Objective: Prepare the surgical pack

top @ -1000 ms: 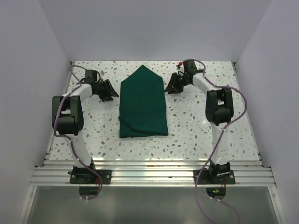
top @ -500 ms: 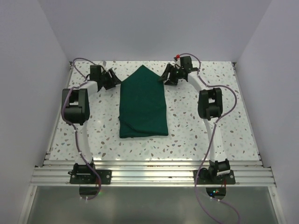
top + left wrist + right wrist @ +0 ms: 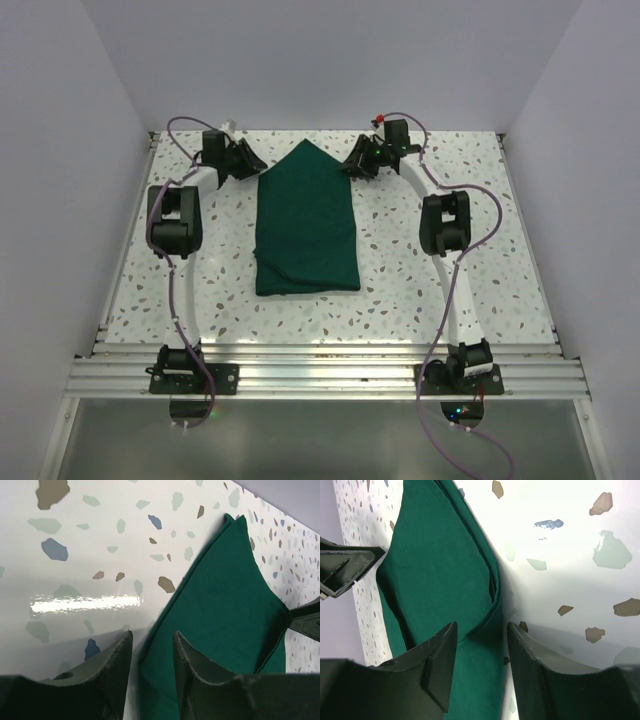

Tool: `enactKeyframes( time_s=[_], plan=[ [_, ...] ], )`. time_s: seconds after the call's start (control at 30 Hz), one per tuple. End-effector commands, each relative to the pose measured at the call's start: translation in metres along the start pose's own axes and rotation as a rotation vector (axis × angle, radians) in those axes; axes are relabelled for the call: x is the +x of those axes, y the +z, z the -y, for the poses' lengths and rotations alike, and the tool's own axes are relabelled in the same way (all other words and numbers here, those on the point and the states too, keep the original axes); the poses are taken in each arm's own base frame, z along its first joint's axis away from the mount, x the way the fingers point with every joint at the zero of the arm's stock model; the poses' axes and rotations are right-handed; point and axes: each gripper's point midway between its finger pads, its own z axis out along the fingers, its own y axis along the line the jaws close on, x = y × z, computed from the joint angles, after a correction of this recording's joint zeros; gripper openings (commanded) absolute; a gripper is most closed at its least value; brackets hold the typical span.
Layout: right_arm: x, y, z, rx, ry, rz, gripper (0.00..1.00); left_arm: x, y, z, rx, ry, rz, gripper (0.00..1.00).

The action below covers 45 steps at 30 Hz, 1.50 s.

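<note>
pointing away, the surgical pack [image 3: 305,225] runs near-to-far; left tool [image 3: 152,639] and right tool [image 3: 481,628] stand narrowly parted.

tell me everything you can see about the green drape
The green drape is matte dark fabric folded into a long layered bundle, pointed at the far end, square at the near end. It lies flat on the speckled tabletop. The left end effector and right end effector straddle its far edges, jaws open.

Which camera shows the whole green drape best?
Top external: the whole folded green drape is in sight. The left wrist view shows only its far part, and so does the right wrist view.
</note>
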Motion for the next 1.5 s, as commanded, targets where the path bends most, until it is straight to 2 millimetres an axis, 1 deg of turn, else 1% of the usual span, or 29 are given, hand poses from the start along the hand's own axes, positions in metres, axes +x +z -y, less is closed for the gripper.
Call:
enactKeyframes(
  time_s=[0.0, 0.03, 0.1, 0.2, 0.27, 0.3, 0.33, 0.4, 0.43, 0.47, 0.53, 0.6, 0.63, 0.67, 0.77, 0.9, 0.97, 1.03, 1.07, 1.1, 1.13, 1.2, 1.23, 1.27, 1.33, 1.37, 1.4, 1.43, 1.47],
  plan=[
    [0.016, 0.016, 0.015, 0.015, 0.038, -0.041, 0.48, 0.039, 0.008, -0.014, -0.002, -0.066, -0.129, 0.4],
    [0.016, 0.016, 0.013, 0.011, 0.044, -0.043, 0.46, 0.043, 0.008, -0.016, -0.001, -0.071, -0.147, 0.38],
    [0.017, 0.017, 0.01, 0.002, 0.041, -0.047, 0.45, 0.043, 0.008, -0.011, 0.016, -0.071, -0.16, 0.37],
    [0.019, 0.014, 0.012, 0.012, 0.036, -0.052, 0.45, 0.047, 0.001, -0.018, -0.04, -0.059, -0.18, 0.42],
    [0.019, 0.013, 0.012, 0.014, 0.03, -0.05, 0.45, 0.048, -0.009, -0.02, -0.079, -0.053, -0.186, 0.47],
    [0.02, 0.013, 0.013, 0.017, 0.032, -0.053, 0.45, 0.047, -0.012, -0.025, -0.113, -0.047, -0.174, 0.47],
    [0.021, 0.013, 0.013, 0.017, 0.032, -0.055, 0.45, 0.042, -0.019, -0.023, -0.131, -0.033, -0.164, 0.48],
    [0.02, 0.013, 0.013, 0.017, 0.03, -0.055, 0.45, 0.044, -0.025, -0.031, -0.183, -0.018, -0.154, 0.49],
    [0.022, 0.014, 0.014, 0.02, 0.032, -0.056, 0.45, 0.038, -0.03, -0.028, -0.193, -0.01, -0.136, 0.49],
    [0.022, 0.014, 0.014, 0.02, 0.034, -0.057, 0.45, 0.04, -0.032, -0.033, -0.224, -0.006, -0.128, 0.5],
    [0.024, 0.015, 0.016, 0.02, 0.033, -0.063, 0.45, 0.038, -0.036, -0.033, -0.236, -0.007, -0.11, 0.5],
    [0.025, 0.015, 0.017, 0.019, 0.036, -0.067, 0.45, 0.039, -0.035, -0.03, -0.216, -0.008, -0.112, 0.51],
    [0.026, 0.016, 0.018, 0.021, 0.039, -0.069, 0.45, 0.051, -0.025, -0.028, -0.197, -0.022, -0.165, 0.5],
    [0.026, 0.016, 0.018, 0.021, 0.039, -0.069, 0.45, 0.053, -0.024, -0.03, -0.198, -0.023, -0.168, 0.5],
    [0.025, 0.016, 0.015, 0.013, 0.036, -0.067, 0.44, 0.063, -0.016, -0.021, -0.145, -0.034, -0.191, 0.49],
    [0.026, 0.02, 0.012, 0.0, 0.044, -0.072, 0.42, 0.067, -0.01, -0.017, -0.118, -0.039, -0.202, 0.45],
    [0.026, 0.021, 0.009, -0.013, 0.044, -0.072, 0.4, 0.07, -0.007, -0.016, -0.101, -0.046, -0.215, 0.4],
    [0.024, 0.023, 0.005, -0.024, 0.047, -0.069, 0.39, 0.066, -0.006, -0.011, -0.081, -0.046, -0.217, 0.28],
    [0.025, 0.024, 0.004, -0.029, 0.056, -0.07, 0.36, 0.063, -0.005, -0.009, -0.077, -0.04, -0.216, 0.13],
    [0.023, 0.025, 0.002, -0.038, 0.059, -0.064, 0.33, 0.06, -0.005, -0.007, -0.073, -0.037, -0.213, 0.05],
    [0.018, 0.024, -0.001, -0.047, 0.061, -0.054, 0.25, 0.056, -0.005, -0.006, -0.071, -0.037, -0.208, 0.0],
    [0.015, 0.024, -0.008, -0.074, 0.074, -0.048, 0.14, 0.043, -0.007, 0.003, -0.061, -0.027, -0.19, 0.0],
    [0.007, 0.021, -0.016, -0.092, 0.073, -0.034, 0.0, 0.038, -0.009, 0.006, -0.06, -0.023, -0.181, 0.0],
    [0.004, 0.02, -0.022, -0.101, 0.088, -0.027, 0.0, 0.025, -0.014, 0.016, -0.051, -0.009, -0.156, 0.0],
    [-0.004, 0.012, -0.037, -0.132, 0.089, -0.015, 0.0, 0.012, -0.023, 0.023, -0.053, 0.005, -0.129, 0.0],
    [-0.008, 0.007, -0.043, -0.139, 0.1, -0.01, 0.0, 0.002, -0.033, 0.032, -0.051, 0.015, -0.109, 0.0],
    [-0.017, -0.009, -0.063, -0.159, 0.082, 0.009, 0.0, -0.003, -0.039, 0.036, -0.054, 0.019, -0.099, 0.0],
    [-0.014, -0.014, -0.064, -0.153, 0.092, -0.003, 0.0, -0.007, -0.046, 0.039, -0.057, 0.027, -0.088, 0.0],
    [-0.015, -0.022, -0.07, -0.15, 0.09, -0.002, 0.0, -0.012, -0.059, 0.047, -0.057, 0.035, -0.075, 0.0]
  ],
)
